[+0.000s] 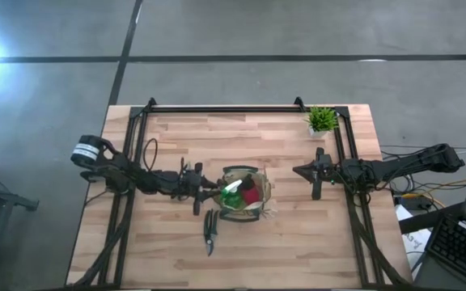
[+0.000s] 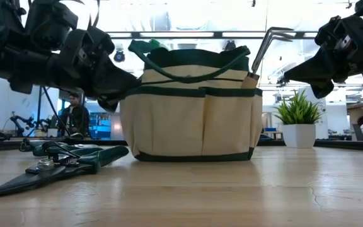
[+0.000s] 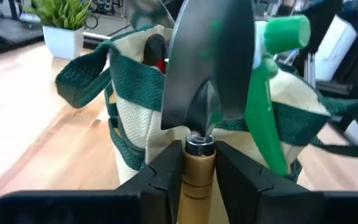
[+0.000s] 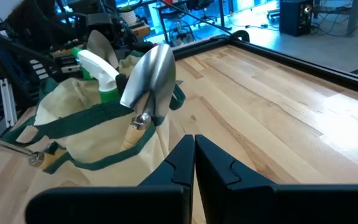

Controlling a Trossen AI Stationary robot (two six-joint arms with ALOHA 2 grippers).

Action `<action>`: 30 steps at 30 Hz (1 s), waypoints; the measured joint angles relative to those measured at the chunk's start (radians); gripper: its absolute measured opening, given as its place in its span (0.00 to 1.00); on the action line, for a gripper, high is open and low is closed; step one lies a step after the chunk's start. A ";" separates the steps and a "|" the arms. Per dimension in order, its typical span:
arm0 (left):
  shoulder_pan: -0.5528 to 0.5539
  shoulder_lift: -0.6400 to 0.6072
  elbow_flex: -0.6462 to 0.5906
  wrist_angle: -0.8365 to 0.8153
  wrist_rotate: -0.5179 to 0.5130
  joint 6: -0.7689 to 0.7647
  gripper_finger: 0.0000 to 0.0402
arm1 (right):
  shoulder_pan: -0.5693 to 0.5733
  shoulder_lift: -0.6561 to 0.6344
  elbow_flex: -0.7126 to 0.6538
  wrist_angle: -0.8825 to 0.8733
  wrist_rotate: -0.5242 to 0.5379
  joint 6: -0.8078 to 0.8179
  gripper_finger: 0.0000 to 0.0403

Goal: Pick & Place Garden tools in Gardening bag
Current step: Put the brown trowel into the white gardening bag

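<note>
Garden tools mostly sit inside the one gardening bag (image 1: 245,195) near the table's middle in the high view, where green and red shapes show inside it; one pair of black pruning shears (image 1: 210,232) lies on the wood just in front of the bag, and one potted plant (image 1: 322,121) stands by the far right edge. Wide bare wood lies around the bag, bounded by the black frame rail (image 1: 225,109). In the low view the shears (image 2: 55,165) lie to the bag's (image 2: 191,113) left, and a rake's bent tines (image 2: 271,39) rise from its right side. In the left wrist view the left gripper (image 3: 199,163) has its fingers narrowly spread either side of a trowel's wooden handle (image 3: 197,180), its blade (image 3: 211,59) up beside a green spray bottle (image 3: 272,74); contact is hard to judge. In the right wrist view the right gripper (image 4: 194,158) is pressed closed, empty, apart from the bag (image 4: 98,134).
</note>
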 joint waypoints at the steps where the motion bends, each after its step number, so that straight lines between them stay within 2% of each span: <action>1: 0.000 -0.002 0.002 -0.002 0.000 -0.017 0.25 | 0.000 0.000 0.000 0.000 0.000 0.000 0.02; 6: 0.000 -0.004 0.011 0.000 0.011 -0.048 0.32 | 0.000 0.000 0.000 0.000 0.000 0.000 0.02; 13: 0.001 -0.005 0.019 -0.033 0.013 -0.122 0.53 | 0.000 0.000 0.000 0.000 0.000 0.000 0.02; 17: 0.001 -0.006 0.018 -0.041 0.063 -0.129 0.62 | 0.000 0.000 0.000 0.000 0.000 0.000 0.02; 22: 0.001 -0.040 0.018 -0.099 0.093 -0.117 0.63 | 0.000 0.000 0.000 0.000 0.000 0.000 0.02; 30: 0.002 -0.256 0.017 -0.447 0.078 -0.109 0.61 | 0.000 0.000 0.000 0.000 0.000 0.000 0.02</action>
